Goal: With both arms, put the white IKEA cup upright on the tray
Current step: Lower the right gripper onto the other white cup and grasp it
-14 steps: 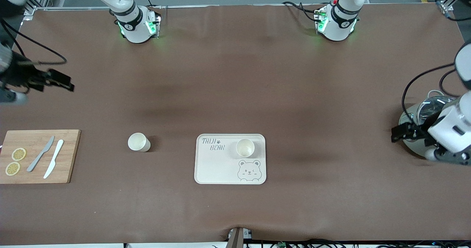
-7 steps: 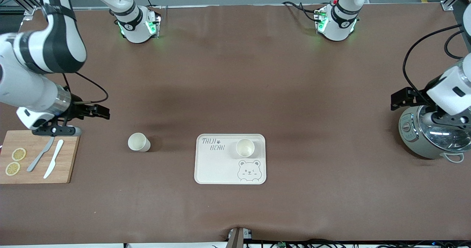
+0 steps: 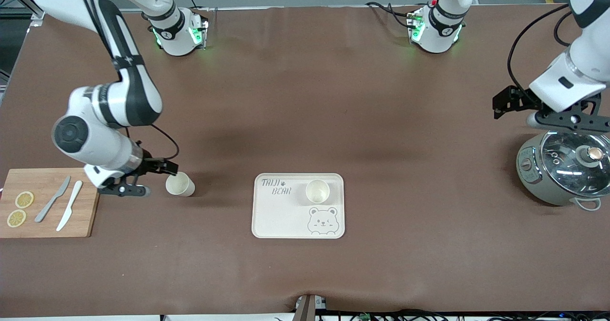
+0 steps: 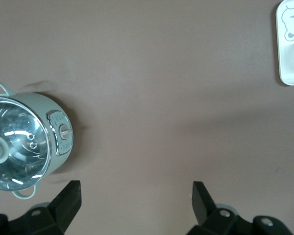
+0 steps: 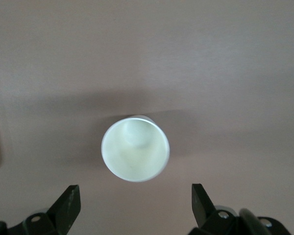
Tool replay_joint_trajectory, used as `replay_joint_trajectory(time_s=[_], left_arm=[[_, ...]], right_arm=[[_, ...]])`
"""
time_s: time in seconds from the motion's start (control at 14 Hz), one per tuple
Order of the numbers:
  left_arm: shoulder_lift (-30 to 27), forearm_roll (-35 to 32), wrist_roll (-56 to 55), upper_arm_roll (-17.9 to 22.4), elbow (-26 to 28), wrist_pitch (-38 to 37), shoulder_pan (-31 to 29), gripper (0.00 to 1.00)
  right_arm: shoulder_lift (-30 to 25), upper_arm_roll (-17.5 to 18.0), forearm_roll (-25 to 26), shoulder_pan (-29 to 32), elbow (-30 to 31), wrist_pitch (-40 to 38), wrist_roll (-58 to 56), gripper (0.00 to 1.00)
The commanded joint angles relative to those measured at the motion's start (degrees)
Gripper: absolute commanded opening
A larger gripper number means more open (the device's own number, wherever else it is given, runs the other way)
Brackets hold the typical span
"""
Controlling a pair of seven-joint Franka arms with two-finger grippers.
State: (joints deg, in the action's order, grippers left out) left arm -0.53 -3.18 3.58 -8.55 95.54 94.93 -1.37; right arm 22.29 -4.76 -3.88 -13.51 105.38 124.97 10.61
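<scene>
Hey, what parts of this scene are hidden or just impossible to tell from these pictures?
- Front view: right gripper beside the loose cup; contact unclear.
- Right wrist view: cup from above, outer wall hidden.
- Left wrist view: tray and cooker cut by the edges.
- Front view: cooker's dial markings too small.

Right arm reaches from its base at 11 o'clock down toward 8 o'clock, elbow bent, wrist low above the bench. Right end effector (image 3: 164, 171) has fingers (image 5: 66, 205) spread wide, holding nothing. Left arm extends toward 3 o'clock; left end effector (image 3: 500, 106) likewise stands wide apart, fingers (image 4: 68, 200) empty, raised above the bench.
</scene>
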Motion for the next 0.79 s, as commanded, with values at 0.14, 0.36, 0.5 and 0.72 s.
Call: replay_joint_trajectory(time_s=[0.14,0.36,0.5,0.72], left_arm=[[-1.41,1.51,0.81,4.33,0.1,0.08,5.24,1.0],[1.58,4.32,0.9,4.59,-5.53,-0.36,5.15,1.0],[1.85,5.64,1.16,4.59,-6.42,-0.45,4.72,1.0],[2.28,5.11,1.69,4.59,-6.25,-0.45,4.63,1.0]], right_arm=[[3.63,-0.78,-1.57,-3.8,-0.35,4.31,1.43,1.0],[5.3,-0.78,-1.48,-4.33,-0.44,6.94,1.52,1.0],[6.36,-0.78,-1.48,-5.03,-0.53,8.35,1.52,1.0],[7.15,-0.78,-1.4,-4.77,-0.53,8.88,1.17,1.0]])
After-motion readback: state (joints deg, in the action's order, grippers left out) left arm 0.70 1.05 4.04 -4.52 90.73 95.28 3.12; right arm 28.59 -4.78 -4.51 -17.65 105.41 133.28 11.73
